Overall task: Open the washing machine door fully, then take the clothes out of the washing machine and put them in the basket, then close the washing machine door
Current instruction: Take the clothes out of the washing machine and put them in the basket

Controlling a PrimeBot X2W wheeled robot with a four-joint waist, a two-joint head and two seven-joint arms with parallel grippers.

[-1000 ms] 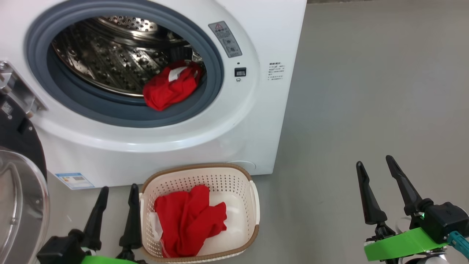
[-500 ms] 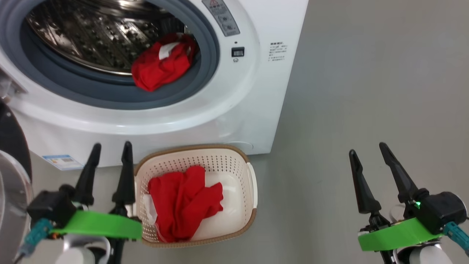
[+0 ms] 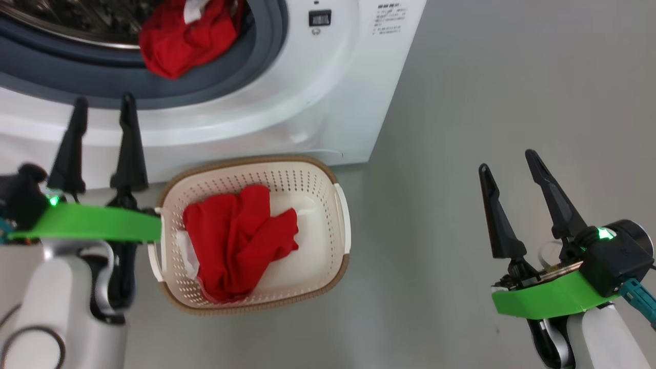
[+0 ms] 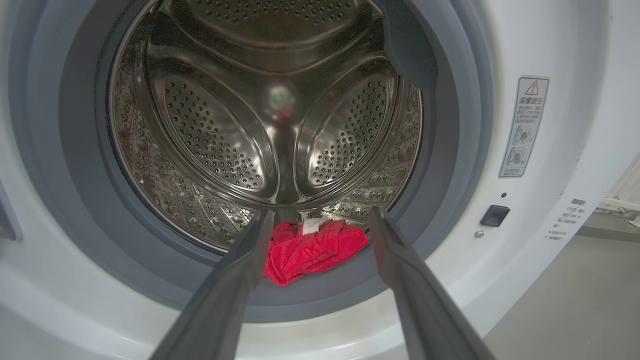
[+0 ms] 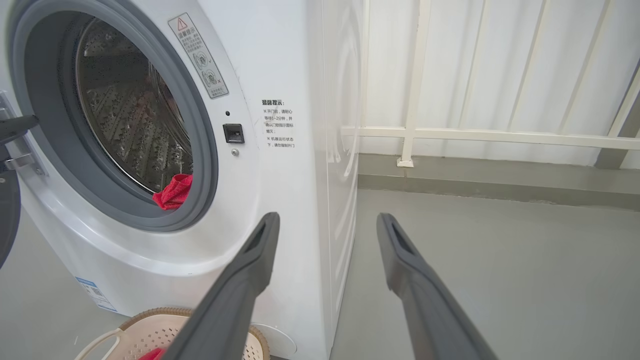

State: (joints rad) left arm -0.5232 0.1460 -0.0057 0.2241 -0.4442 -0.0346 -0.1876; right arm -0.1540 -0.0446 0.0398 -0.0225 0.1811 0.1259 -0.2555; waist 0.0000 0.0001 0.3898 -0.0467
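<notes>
The white washing machine (image 3: 307, 102) stands open, its drum (image 4: 275, 125) bare but for one of the red clothes (image 3: 174, 41) lying on the grey gasket at the mouth's lower right. In the left wrist view the same garment (image 4: 315, 247) lies straight ahead between the fingers. My left gripper (image 3: 104, 98) is open, its tips over the machine's front lip, left of the basket (image 3: 246, 161). Another red garment (image 3: 238, 241) lies in the basket. My right gripper (image 3: 507, 160) is open over the floor, right of the machine. A dark sliver of the washing machine door (image 5: 6, 220) shows at the left edge.
The basket (image 5: 155, 312) sits on the grey floor (image 3: 487, 77) against the machine's front. A white railing (image 5: 415, 130) and wall stand beyond the machine's right side. A door latch socket (image 5: 233, 133) and warning sticker (image 5: 199, 55) sit right of the opening.
The head camera has tilted down. My left gripper has moved from beside the basket towards the drum mouth, still open. The right gripper has moved a little; both garments have stayed put.
</notes>
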